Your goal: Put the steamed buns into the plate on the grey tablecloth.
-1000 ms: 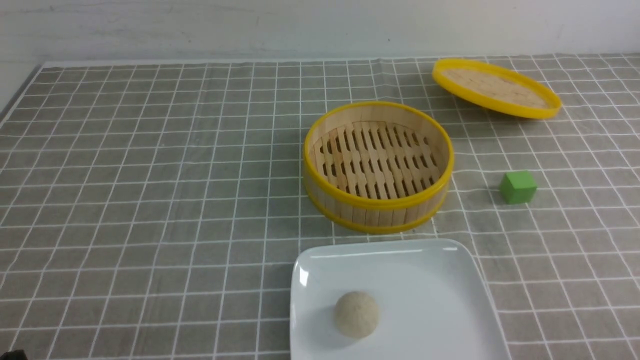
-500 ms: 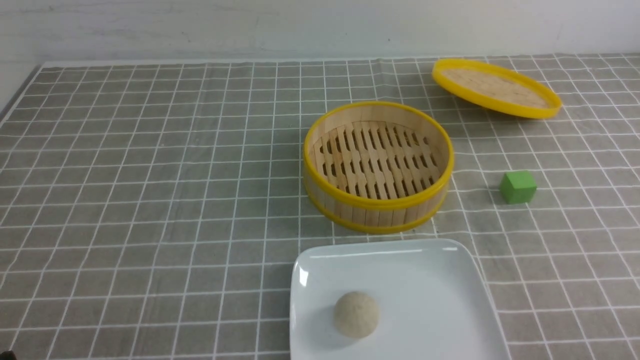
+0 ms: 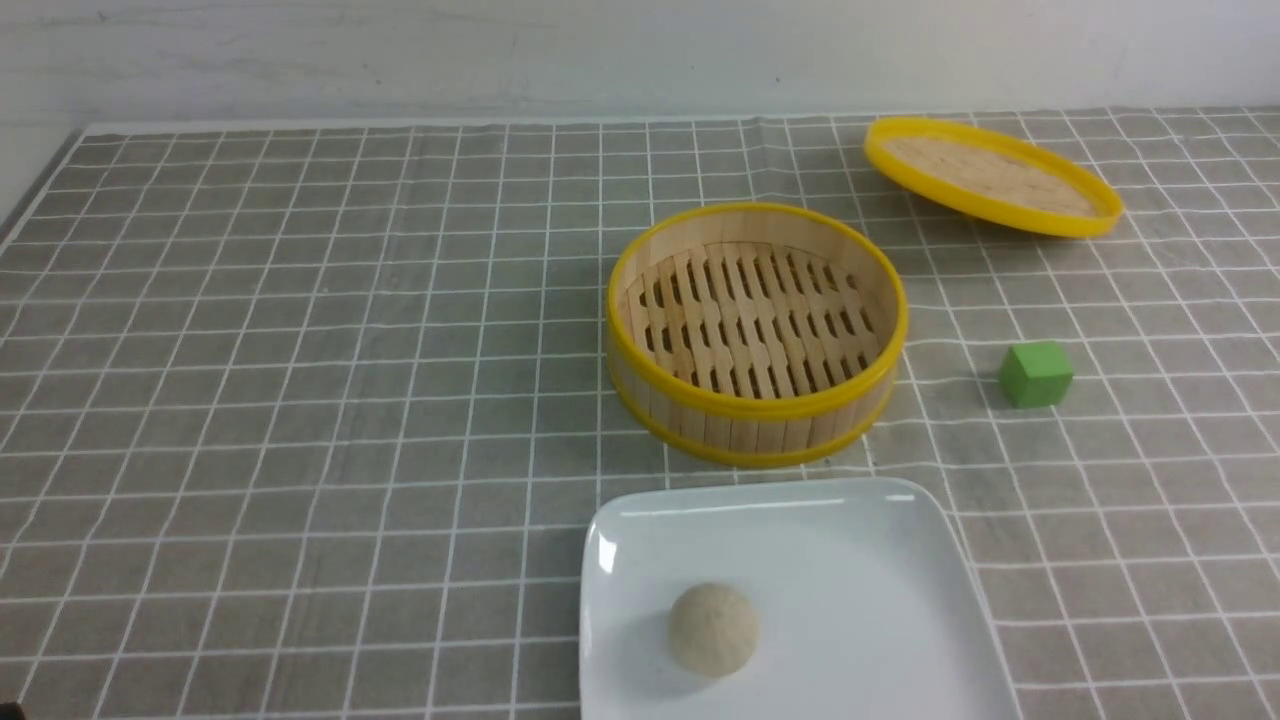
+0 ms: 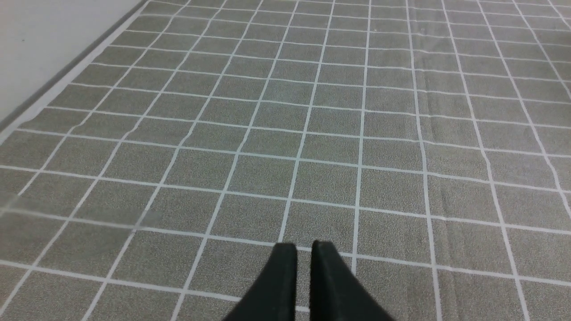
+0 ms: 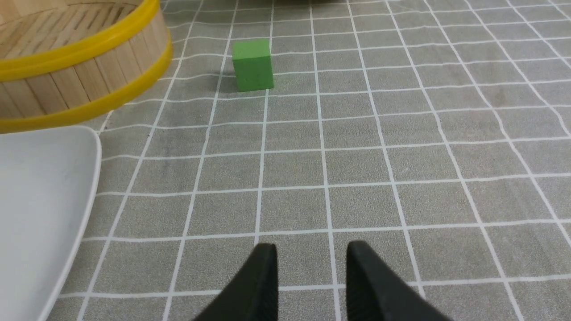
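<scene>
On the left we see bare grey tablecloth (image 3: 300, 400) w/ its white grid, covering the desk right up to the wall. In the left wrist view our left hand (image 4: 303, 249) hangs just over that cloth, fingers nearly together w/ only a thin slit between, nothing held.

Moving right, approx. mid-frame in the front view, the bamboo steamer (image 3: 757, 330) stands upright and open, only slats showing inside. Just in front of it, apart by a narrow strip of cloth, sits the plate (image 3: 880, 560). The steamed bun (image 3: 712, 628) rests in the plate, toward its left near part, not touching the rim.

Further right, the green cube (image 3: 1036, 373) sits on the cloth near the steamer, apart from it. Behind it, by the far edge, the steamer lid (image 3: 992, 176) lies tilted, yellow rim showing.

In the right wrist view our right hand (image 5: 311, 256) is over cloth beside the plate's edge, fingers set narrowly apart w/ a clear gap, holding nothing; cube and steamer wall lie ahead of it.
</scene>
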Action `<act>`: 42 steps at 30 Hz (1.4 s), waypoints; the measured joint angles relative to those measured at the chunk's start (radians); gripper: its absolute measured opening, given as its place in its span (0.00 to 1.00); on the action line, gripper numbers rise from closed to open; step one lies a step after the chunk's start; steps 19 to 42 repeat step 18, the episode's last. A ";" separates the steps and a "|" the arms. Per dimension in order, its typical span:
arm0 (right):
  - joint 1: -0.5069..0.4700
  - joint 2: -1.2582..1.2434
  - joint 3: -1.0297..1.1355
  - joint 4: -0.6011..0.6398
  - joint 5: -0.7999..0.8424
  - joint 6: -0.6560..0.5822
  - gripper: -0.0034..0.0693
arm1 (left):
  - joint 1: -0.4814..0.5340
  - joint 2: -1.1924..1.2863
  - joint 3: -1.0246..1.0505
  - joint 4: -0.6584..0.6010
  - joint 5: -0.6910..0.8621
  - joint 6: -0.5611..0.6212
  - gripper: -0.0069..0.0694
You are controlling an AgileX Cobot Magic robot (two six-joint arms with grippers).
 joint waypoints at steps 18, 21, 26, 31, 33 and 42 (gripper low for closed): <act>0.000 0.000 0.000 0.000 0.000 0.000 0.38 | 0.000 0.000 0.000 0.002 0.000 0.000 0.21; 0.000 0.000 0.000 0.000 0.000 0.000 0.38 | 0.000 0.000 0.000 0.002 0.000 0.000 0.21; 0.000 0.000 0.000 0.000 0.000 0.000 0.38 | 0.000 0.000 0.000 0.002 0.000 0.000 0.21; 0.000 0.000 0.000 0.000 0.000 0.000 0.38 | 0.000 0.000 0.000 0.002 0.000 0.000 0.21; 0.000 0.000 0.000 0.000 0.000 0.000 0.38 | 0.000 0.000 0.000 0.002 0.000 0.000 0.21; 0.000 0.000 0.000 0.000 0.000 0.000 0.38 | 0.000 0.000 0.000 0.002 0.000 0.000 0.21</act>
